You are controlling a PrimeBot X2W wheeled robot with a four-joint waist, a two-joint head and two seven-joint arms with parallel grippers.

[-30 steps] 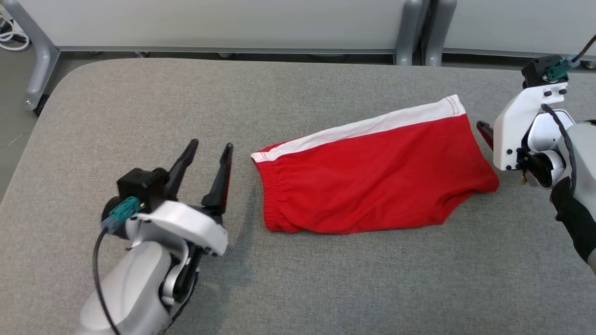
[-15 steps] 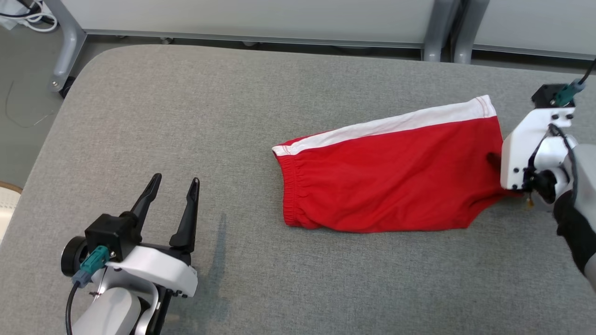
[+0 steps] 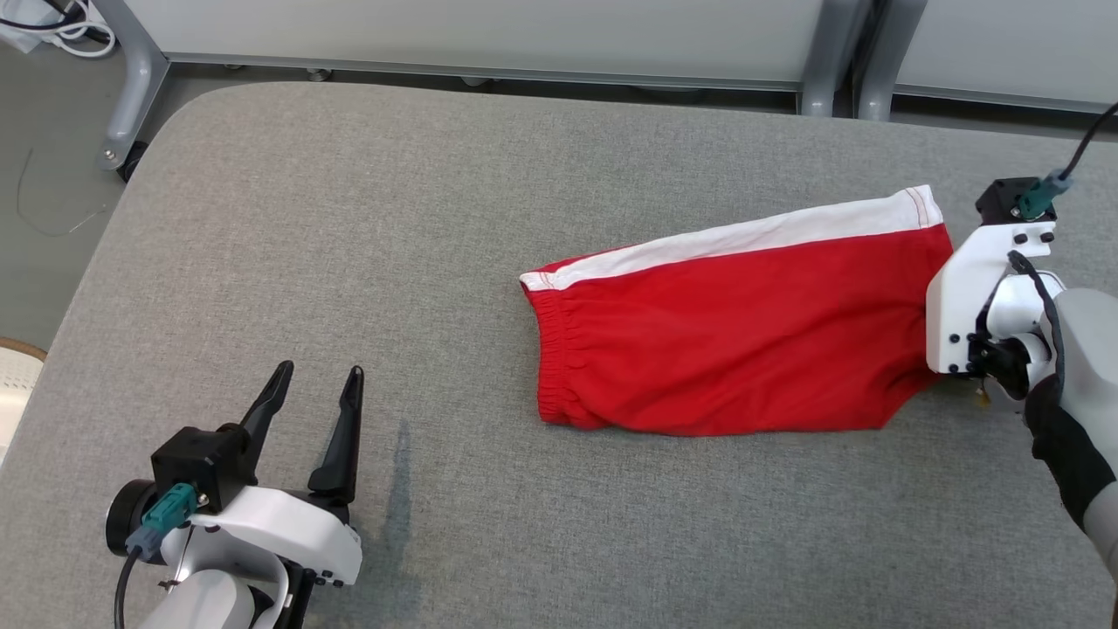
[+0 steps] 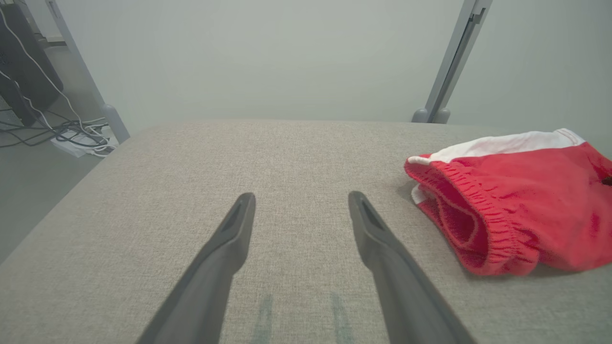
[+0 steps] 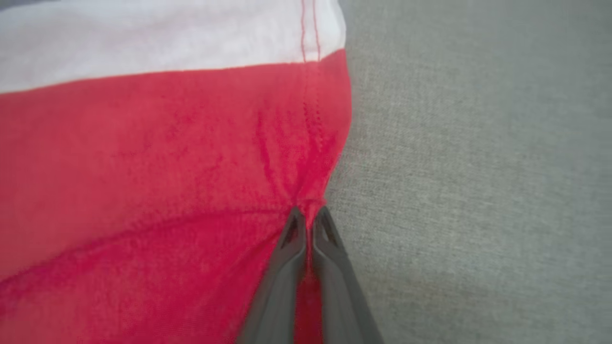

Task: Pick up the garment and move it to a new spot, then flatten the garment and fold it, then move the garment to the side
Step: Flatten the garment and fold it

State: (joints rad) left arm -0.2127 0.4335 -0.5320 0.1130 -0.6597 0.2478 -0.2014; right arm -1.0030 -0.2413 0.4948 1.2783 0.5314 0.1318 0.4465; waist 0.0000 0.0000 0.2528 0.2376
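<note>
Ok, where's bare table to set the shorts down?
Widest: the left half of the grey fabric-covered table, from the red shorts with a white band across to the left tool and the far edge. Also the near strip before the shorts. Crowded: the right side, where the right tool pinches the hem.

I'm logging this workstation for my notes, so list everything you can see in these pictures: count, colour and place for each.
red fabric shorts with a white side stripe: one, red and white, lying on the table's right half, elastic waistband toward the left.
grey fabric-covered table: one, grey, bearing the shorts.
grey metal frame legs: three, grey, on the floor beyond the table's far edge.
pale panels: two, off-white, behind the legs.
white cables: one bundle, white, on the floor at the far left.
left tool: one, dark fingers, open, above bare table at the front left.
right tool: one, dark fingers, shut on the shorts' right-hand hem.
</note>
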